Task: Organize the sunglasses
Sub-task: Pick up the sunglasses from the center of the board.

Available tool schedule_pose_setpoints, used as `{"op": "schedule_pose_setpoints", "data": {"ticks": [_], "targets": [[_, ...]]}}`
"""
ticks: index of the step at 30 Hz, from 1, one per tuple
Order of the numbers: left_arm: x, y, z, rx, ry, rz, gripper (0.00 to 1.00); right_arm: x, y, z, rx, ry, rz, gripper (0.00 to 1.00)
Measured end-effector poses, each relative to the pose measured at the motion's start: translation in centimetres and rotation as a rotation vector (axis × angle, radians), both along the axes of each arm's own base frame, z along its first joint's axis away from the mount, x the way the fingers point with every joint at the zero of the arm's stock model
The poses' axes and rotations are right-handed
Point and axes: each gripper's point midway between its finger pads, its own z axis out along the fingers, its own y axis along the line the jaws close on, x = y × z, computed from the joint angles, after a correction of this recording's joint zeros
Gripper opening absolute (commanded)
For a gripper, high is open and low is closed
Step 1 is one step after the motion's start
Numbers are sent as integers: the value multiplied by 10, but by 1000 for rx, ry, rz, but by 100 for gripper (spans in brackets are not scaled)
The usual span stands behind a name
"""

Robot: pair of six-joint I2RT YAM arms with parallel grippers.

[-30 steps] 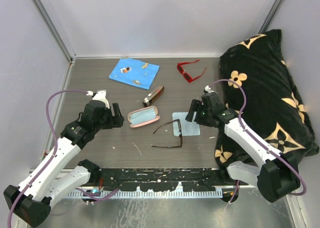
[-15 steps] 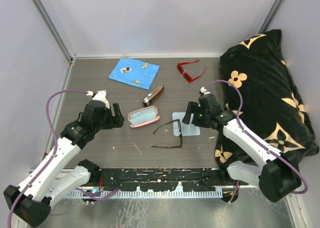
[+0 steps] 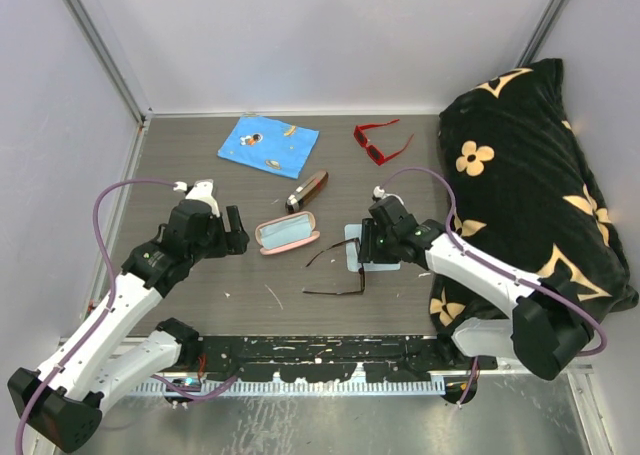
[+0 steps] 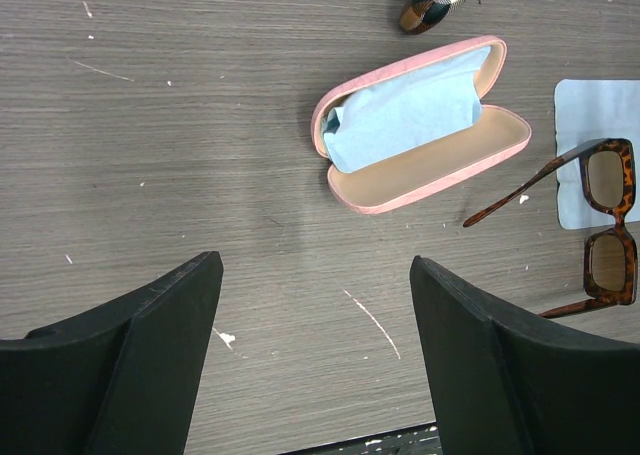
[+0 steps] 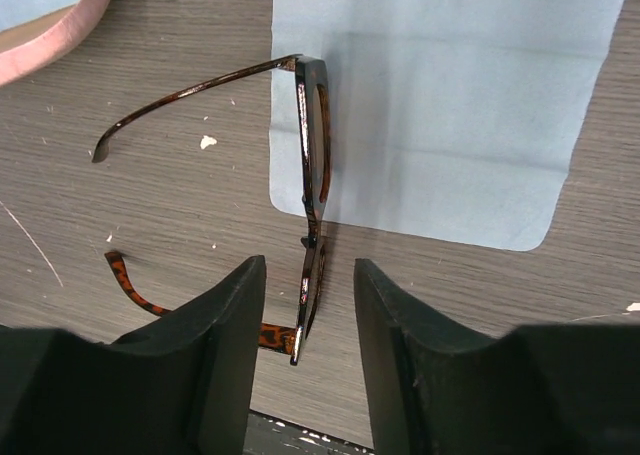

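Observation:
The dark brown sunglasses [image 3: 340,272] lie unfolded on the table, front edge resting partly on a light blue cloth [image 3: 375,255]. My right gripper [image 3: 360,257] is open and down over them. In the right wrist view its gripper [image 5: 308,270] straddles the lower end of the frame front [image 5: 312,175], with a gap on each side. The red sunglasses [image 3: 381,141] lie at the back. My left gripper [image 3: 238,237] is open and empty, left of the open pink case [image 3: 287,234]. In the left wrist view its gripper [image 4: 315,270] is above bare table, with the brown sunglasses [image 4: 607,225] at the right edge.
A slim brown-and-black case [image 3: 307,189] lies behind the pink case [image 4: 420,125]. A patterned blue cloth [image 3: 268,140] lies at the back left. A large black flowered pillow [image 3: 535,175] fills the right side. The black front rail [image 3: 330,360] runs along the near edge.
My right arm has moved left and down, from beside the light blue cloth to over the brown sunglasses, its jaws still above the frame front. The left arm has not moved.

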Motion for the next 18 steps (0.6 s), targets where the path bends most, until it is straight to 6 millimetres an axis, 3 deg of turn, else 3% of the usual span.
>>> {"op": "schedule_pose_setpoints", "data": {"ticks": [18], "targets": [[-1, -1, 1, -3, -2, -6, 77, -3, 9, -18, -99, 29, 40, 31]]}}
